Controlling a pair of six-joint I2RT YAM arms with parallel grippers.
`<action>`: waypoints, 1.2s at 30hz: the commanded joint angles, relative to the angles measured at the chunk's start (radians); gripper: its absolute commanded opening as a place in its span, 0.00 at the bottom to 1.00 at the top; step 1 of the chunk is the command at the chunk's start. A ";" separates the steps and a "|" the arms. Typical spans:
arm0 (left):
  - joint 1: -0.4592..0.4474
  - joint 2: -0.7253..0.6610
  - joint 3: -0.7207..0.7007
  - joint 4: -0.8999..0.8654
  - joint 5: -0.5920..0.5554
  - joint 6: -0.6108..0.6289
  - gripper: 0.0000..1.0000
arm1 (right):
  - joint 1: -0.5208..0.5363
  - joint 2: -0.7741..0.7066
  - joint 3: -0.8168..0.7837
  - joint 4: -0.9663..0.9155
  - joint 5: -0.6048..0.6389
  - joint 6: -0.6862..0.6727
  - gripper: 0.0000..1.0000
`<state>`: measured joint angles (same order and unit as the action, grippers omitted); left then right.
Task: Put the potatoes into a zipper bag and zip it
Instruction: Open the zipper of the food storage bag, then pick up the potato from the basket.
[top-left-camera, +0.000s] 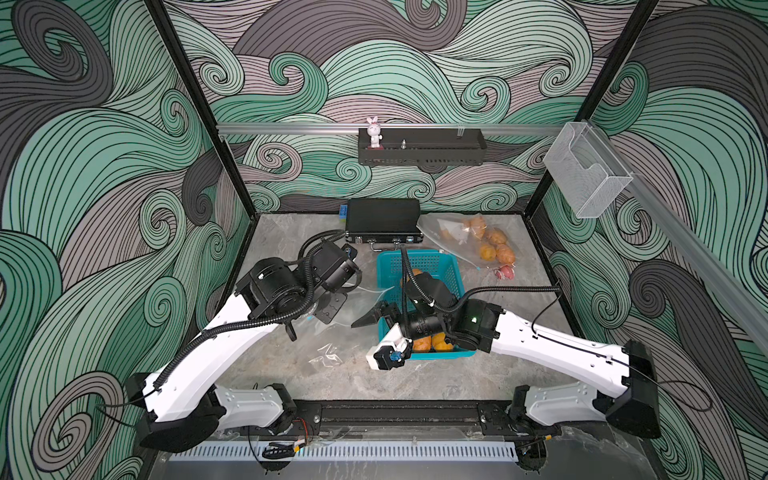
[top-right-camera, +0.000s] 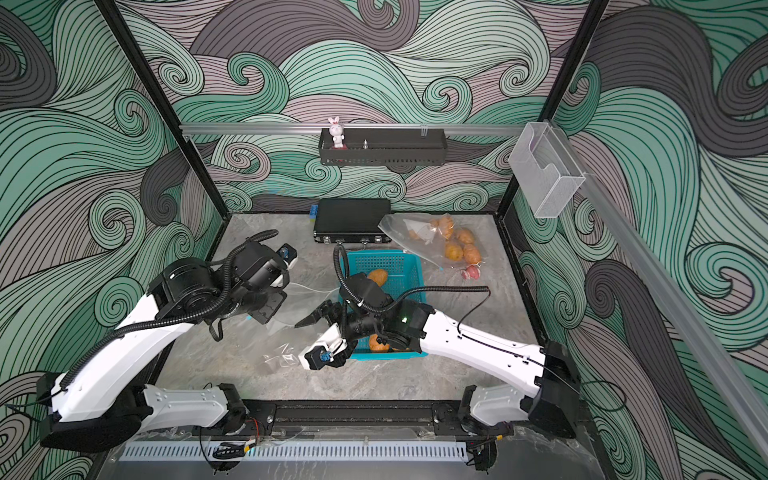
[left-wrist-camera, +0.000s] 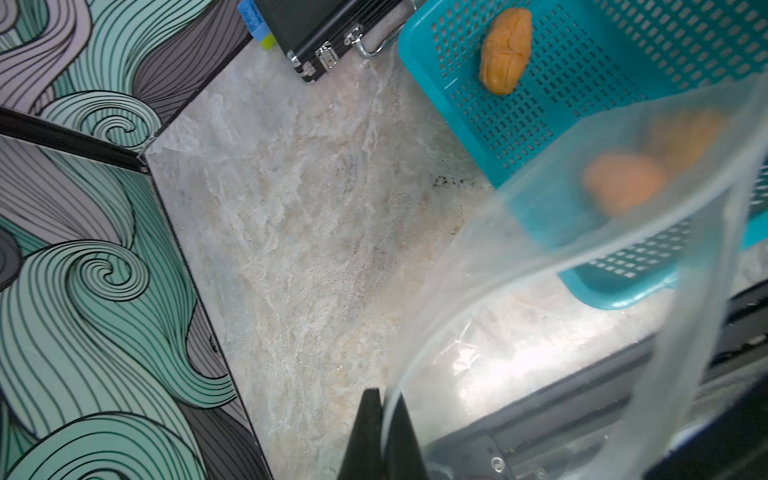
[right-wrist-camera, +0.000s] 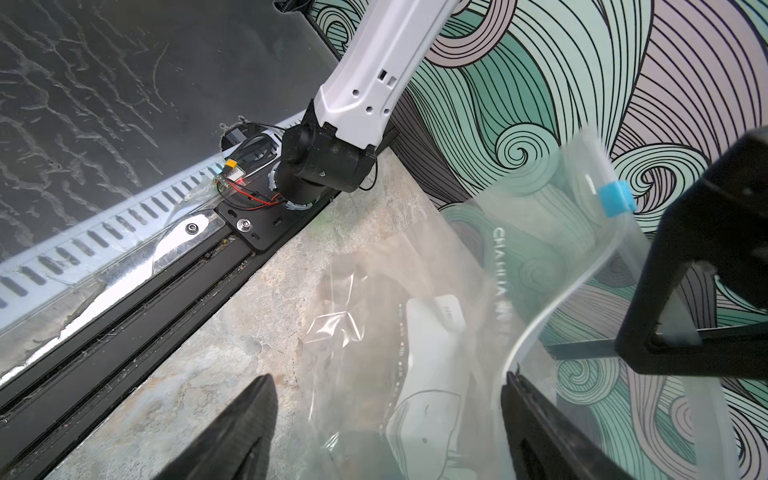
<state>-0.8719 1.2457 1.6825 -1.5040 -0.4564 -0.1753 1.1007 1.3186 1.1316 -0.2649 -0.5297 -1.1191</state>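
The marble worktop (top-left-camera: 415, 386) carries everything I am working with. The teal mesh basket (top-left-camera: 432, 266) stands at its middle, with the black case (top-left-camera: 384, 218) just behind it at the back wall. A second bag (top-left-camera: 457, 232), clear and holding several of the potatoes, lies at the back right, beside the basket's far corner.

The clear zipper bag (right-wrist-camera: 519, 257) hangs to the left of the basket, between my two arms, its lower part crumpled on the worktop. My left end effector (left-wrist-camera: 384, 399) is clamped tight on the bag's rim and holds it up. My right end effector (right-wrist-camera: 384, 382) points away from the basket toward the bag with its jaws spread wide and gripping nothing. Part of the bag lies between them, and one finger (right-wrist-camera: 515, 386) is right at the rim; I cannot tell whether it touches.

The loose potatoes (top-left-camera: 422, 344) are in the basket, behind that end effector: a few at the near end under my right wrist, and one (left-wrist-camera: 506, 50) alone toward the far end. The blue slider (right-wrist-camera: 617, 199) sits on the bag's zip track.
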 joint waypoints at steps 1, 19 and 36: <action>0.003 0.007 0.025 -0.014 -0.149 -0.016 0.00 | 0.003 -0.029 -0.007 0.033 -0.043 0.041 0.83; 0.013 -0.159 -0.230 0.391 -0.182 0.101 0.00 | -0.333 -0.146 -0.252 0.314 0.594 1.526 0.84; 0.074 -0.254 -0.560 0.627 0.035 0.062 0.00 | -0.498 0.459 0.039 -0.020 0.521 1.808 0.81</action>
<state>-0.8124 1.0130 1.1252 -0.9375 -0.4683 -0.0883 0.6117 1.7214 1.1004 -0.2306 -0.0074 0.6121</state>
